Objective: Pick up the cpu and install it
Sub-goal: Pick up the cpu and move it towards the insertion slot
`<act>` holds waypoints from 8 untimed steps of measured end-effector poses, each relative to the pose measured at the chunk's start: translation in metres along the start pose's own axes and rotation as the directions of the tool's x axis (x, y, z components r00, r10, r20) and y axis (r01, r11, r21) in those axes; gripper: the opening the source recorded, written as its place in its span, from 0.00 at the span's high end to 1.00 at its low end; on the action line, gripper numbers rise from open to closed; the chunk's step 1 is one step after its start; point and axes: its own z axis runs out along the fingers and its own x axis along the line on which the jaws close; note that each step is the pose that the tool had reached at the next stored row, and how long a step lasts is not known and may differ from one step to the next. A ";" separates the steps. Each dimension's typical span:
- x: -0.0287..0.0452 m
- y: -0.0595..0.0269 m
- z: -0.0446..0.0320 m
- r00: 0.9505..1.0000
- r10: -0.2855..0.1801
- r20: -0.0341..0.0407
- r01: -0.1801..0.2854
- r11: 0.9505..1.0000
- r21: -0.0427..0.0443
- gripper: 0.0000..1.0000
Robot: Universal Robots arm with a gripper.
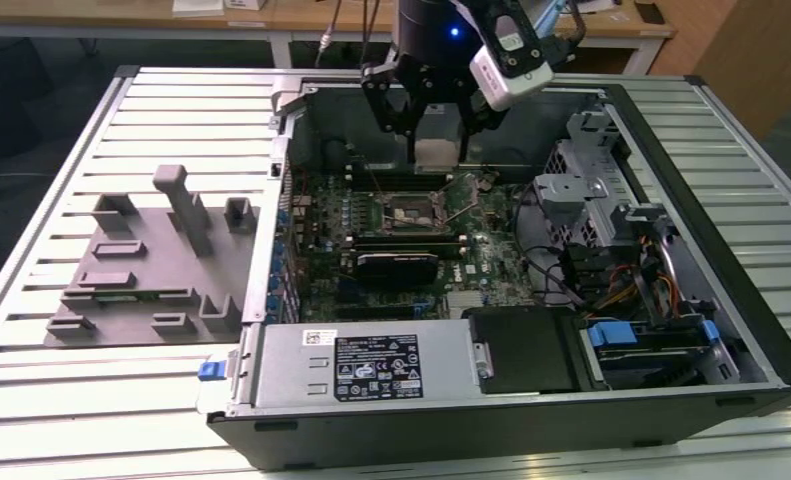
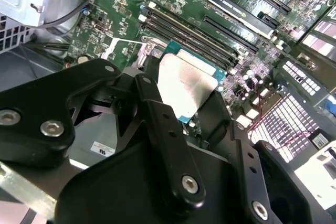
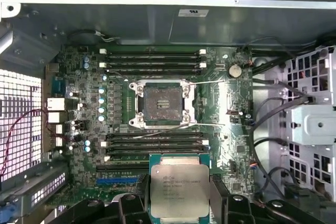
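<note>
- Gripper [image 3: 178,206] fingers clamp the cpu [image 3: 179,184] by 2 edges, above the motherboard [image 3: 223,129].
- Empty socket [image 3: 161,103] sits apart; a tilted or misaligned seating could bend its pins.

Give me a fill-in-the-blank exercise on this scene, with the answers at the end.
The end effector is shut on the ___. The socket on the motherboard is ___. The grey fixture lies on the exterior view's ___ of the case.
Missing words: cpu; empty; left.
</note>
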 end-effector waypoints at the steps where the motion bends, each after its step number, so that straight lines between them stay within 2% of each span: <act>1: 0.0001 0.0000 0.0018 1.000 0.000 -0.001 0.000 1.000 0.000 0.46; 8: 0.0008 0.0006 0.0146 1.000 0.000 -0.007 0.000 1.000 0.003 0.46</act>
